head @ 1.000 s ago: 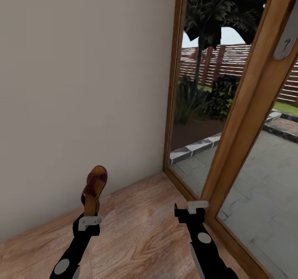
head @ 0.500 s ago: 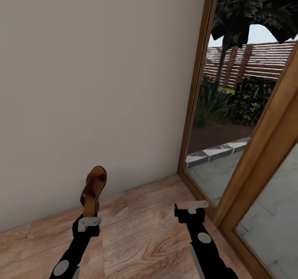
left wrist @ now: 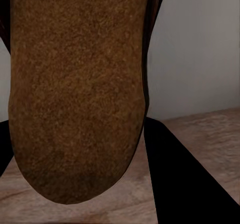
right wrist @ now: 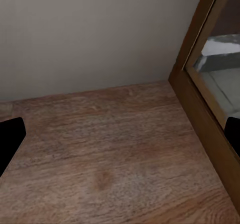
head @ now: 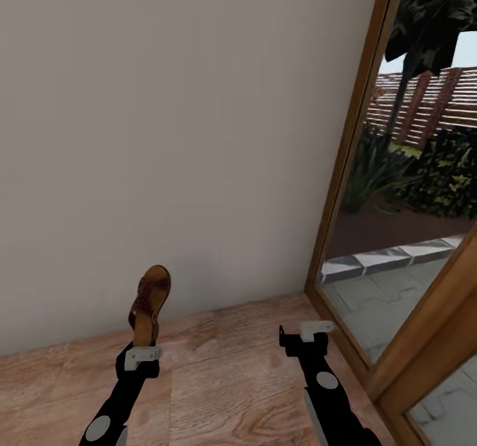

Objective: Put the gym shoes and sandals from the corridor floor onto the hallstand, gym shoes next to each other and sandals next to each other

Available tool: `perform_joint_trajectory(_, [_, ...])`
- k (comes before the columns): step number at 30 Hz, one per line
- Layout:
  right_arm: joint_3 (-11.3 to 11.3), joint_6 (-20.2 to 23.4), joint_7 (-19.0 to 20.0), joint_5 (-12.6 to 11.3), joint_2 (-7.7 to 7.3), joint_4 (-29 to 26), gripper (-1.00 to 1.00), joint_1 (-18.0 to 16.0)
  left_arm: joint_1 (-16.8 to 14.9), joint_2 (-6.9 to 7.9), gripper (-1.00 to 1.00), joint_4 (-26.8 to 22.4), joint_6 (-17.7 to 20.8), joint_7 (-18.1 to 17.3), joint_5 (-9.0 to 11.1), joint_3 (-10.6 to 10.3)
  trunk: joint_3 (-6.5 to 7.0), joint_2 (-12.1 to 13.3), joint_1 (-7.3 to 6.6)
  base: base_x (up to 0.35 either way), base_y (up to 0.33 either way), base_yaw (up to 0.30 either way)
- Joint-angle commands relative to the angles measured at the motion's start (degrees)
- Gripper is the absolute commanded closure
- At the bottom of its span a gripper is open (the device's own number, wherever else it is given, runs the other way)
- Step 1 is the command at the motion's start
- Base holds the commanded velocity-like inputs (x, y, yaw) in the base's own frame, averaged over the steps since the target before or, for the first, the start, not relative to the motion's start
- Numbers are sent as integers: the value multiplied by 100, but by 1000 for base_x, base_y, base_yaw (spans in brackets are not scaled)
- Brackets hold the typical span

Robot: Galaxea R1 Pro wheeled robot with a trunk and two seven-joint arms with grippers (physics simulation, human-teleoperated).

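Left tool (head: 141, 353): clamped on one sandal (head: 150, 303), gripped at its lower end. The sandal stands nearly upright above the tool, straps facing left, clear of the floor (head: 225, 366). In the left wrist view its tan-brown sole (left wrist: 75, 89) sits right against the lens, with dark fingers (left wrist: 185, 179) on either side and floor past it.

Ahead of both tools: a plain pale wall (head: 172, 134) meeting the floor. No rack and no other shoes in sight, so I read this as a carry leg, the robot in transit with one sandal in hand.

Right tool (head: 308, 336): holds nothing. In the right wrist view its dark fingertips (right wrist: 10, 139) sit at opposite edges, so it stands wide. Just beside it to the right runs the wooden frame (head: 351, 187) of a glazed door, garden beyond.

How to do the carry well, as I judge it:
- Keep the left grip firm; the sandal is tall above the tool and held by one end, so quick turns could swing or loosen it.
- Keep the left arm tucked; the wall is near ahead of the tool.
- Watch the right arm against the door frame when turning.
- Bring the rack into the head view before extending either arm.
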Motion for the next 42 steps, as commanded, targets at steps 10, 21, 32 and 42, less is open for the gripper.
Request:
perform_joint_trajectory(10, [9,49,-21,60,-1,-10,-100,-1,-4,3,100,-5,-14,3,16,-5,-5,-2,-1,6,-3,279])
perform_joint_trajectory(21, [8,49,-21,60,-1,-10,-100,-1,-4,3,100,-13,-14,3,16,-5,-5,-2,-1,0,-185,279])
perform_joint_trajectory(32, [7,49,-21,60,-1,-10,-100,-1,1,3,100,-15,-14,3,16,-5,-5,-2,-1,0,-35,279])
perform_joint_trajectory(42, [9,49,-21,60,-1,-10,-100,-1,5,3,100,-13,-14,3,16,-5,-5,-2,-1,0,-1,279])
